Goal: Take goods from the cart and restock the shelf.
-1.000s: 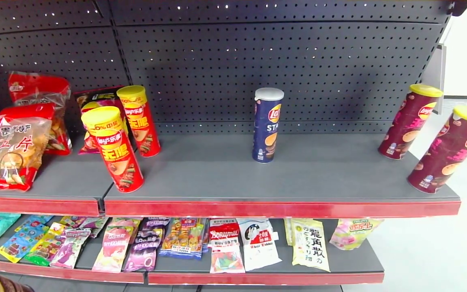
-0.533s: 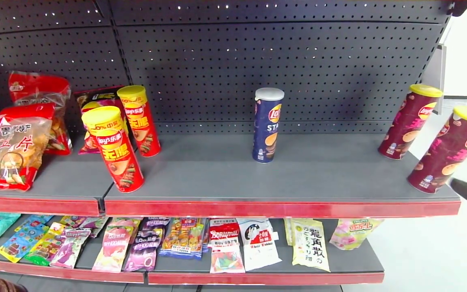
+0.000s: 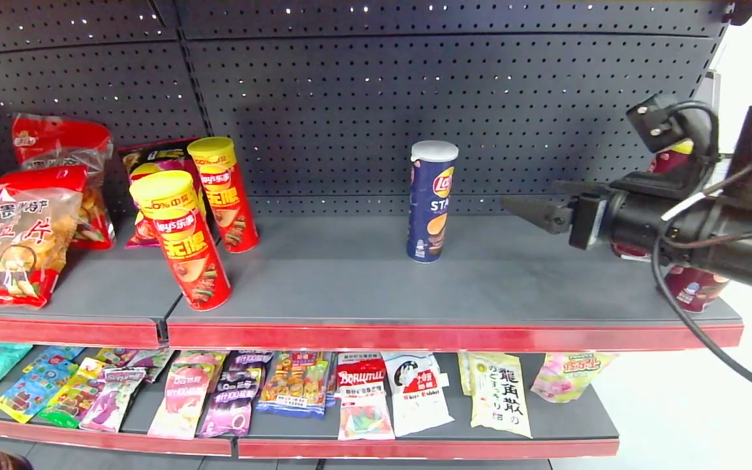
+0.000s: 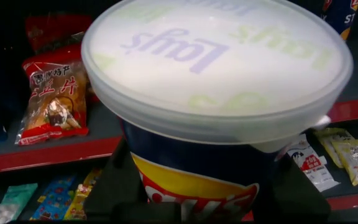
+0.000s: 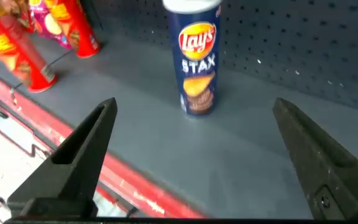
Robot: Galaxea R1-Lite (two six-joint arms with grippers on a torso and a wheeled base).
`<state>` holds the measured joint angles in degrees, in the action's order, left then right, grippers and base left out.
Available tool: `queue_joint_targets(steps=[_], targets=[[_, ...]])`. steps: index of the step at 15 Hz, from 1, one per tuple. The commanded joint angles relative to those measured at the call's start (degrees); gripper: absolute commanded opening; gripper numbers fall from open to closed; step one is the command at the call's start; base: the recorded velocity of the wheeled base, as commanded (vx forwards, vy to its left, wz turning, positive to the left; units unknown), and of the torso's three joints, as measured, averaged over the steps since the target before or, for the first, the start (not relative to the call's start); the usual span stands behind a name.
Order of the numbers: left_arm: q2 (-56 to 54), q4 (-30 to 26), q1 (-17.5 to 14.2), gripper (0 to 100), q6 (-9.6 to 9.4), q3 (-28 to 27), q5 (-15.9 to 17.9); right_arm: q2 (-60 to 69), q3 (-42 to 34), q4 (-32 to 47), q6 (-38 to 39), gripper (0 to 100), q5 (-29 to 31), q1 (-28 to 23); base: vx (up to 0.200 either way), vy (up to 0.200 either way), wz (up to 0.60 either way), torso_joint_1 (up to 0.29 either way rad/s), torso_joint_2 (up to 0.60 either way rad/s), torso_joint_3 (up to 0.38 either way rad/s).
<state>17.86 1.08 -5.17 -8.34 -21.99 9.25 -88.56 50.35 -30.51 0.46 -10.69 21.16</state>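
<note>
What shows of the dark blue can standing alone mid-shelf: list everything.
The blue can is a tall, slim tube, cardboard-like, dark blue with a yellow-and-red logo, white lettering and a chip picture. A pale plastic-looking lid closes its top. It stands upright on the grey upper shelf, toward its back, clear of the red cans. Only the shelf touches it; the open right gripper faces it, apart.

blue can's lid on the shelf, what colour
White lid on the blue can, clearest in head view.

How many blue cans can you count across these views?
2. One blue can stands midway along the upper shelf; the second can is in the left gripper. Only maroon cans are behind the right arm.
</note>
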Motion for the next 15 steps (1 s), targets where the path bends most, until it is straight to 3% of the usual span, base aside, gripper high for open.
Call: queue_joint_targets(steps=[1,8,15], targets=[[-0.02,-0.03,-0.02,0,-0.01,0.37,0.06,-8.91,1.95,-3.59,0.06,100,-0.21,0.55,0.000,0.000,0.00,0.000,0.00,0.000],[-0.02,-1.17,-0.02,0,-0.01,0.72,0.06,-17.87,6.69,-6.93,-0.55,100,-4.51,0.37,0.000,0.000,0.00,0.000,0.00,0.000],[-0.11,-2.58,-0.02,0,-0.01,0.90,0.06,-24.90,16.89,-6.84,-0.11,100,-6.27,0.55,0.000,0.000,0.00,0.000,0.00,0.000]])
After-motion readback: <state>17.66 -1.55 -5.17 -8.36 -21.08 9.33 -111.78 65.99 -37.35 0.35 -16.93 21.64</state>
